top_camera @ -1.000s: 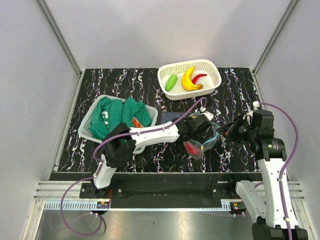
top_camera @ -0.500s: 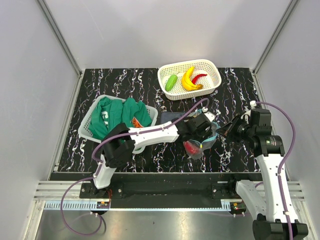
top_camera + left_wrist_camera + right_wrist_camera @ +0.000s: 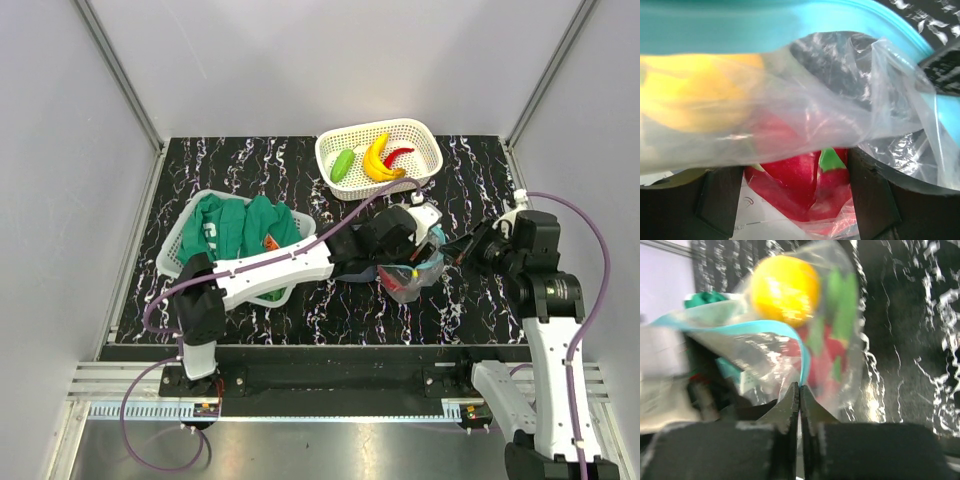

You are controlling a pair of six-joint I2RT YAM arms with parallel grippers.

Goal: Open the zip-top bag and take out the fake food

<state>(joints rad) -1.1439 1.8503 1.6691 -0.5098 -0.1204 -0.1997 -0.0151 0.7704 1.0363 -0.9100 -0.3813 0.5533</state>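
The zip-top bag [image 3: 415,275] hangs open between both grippers, its teal zip strip [image 3: 765,25] arching over the left wrist view. My left gripper [image 3: 403,266] is pushed into its mouth. There its fingers [image 3: 875,200] press either side of a red-pink piece of fake food [image 3: 800,180] with a green tip. A yellow piece [image 3: 700,95] lies blurred above it. My right gripper [image 3: 800,389] is shut on the zip strip [image 3: 802,352] at the bag's right edge [image 3: 455,252]. A yellow-orange ball [image 3: 785,290] shows through the film.
A white basket [image 3: 425,135] at the back holds a banana [image 3: 375,158], a green vegetable [image 3: 342,164] and a red chili [image 3: 398,155]. A grey basket [image 3: 172,262] of green clothing stands on the left, under the left arm's reach.
The left arm has risen, and its jaws have narrowed onto the red piece. The bag has shifted right and away; the right gripper drew back slightly, still pinching.
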